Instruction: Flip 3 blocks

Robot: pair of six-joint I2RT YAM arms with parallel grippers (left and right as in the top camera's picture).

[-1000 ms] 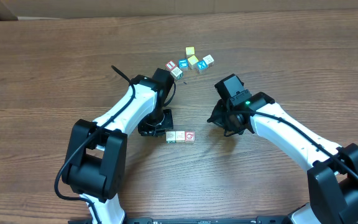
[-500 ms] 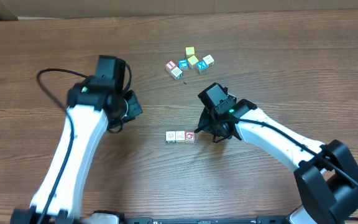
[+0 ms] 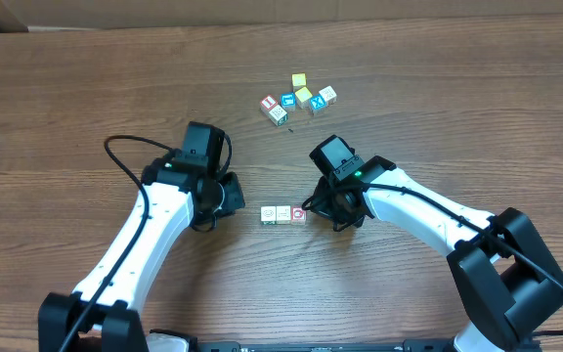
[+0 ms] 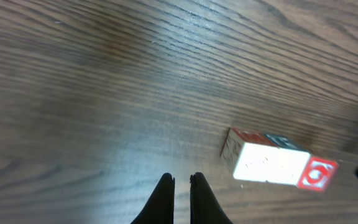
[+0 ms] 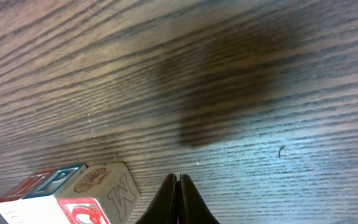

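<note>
Three alphabet blocks (image 3: 283, 214): touching in a row, six o'clock of loose cube cluster (image 3: 299, 98); left gripper (image 4: 181, 183): closed, empty, nine o'clock of row; right gripper (image 5: 178, 183): closed, empty, three o'clock, just beside.

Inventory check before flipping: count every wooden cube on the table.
10. Three form the near row, side by side; seven sit in the far cluster. None seems hidden.

A loose cluster of letter cubes (image 3: 279, 114), including two yellow-faced cubes (image 3: 304, 95) and a blue-X cube (image 3: 318, 105), sits on the wooden counter (image 3: 86, 98).
</note>
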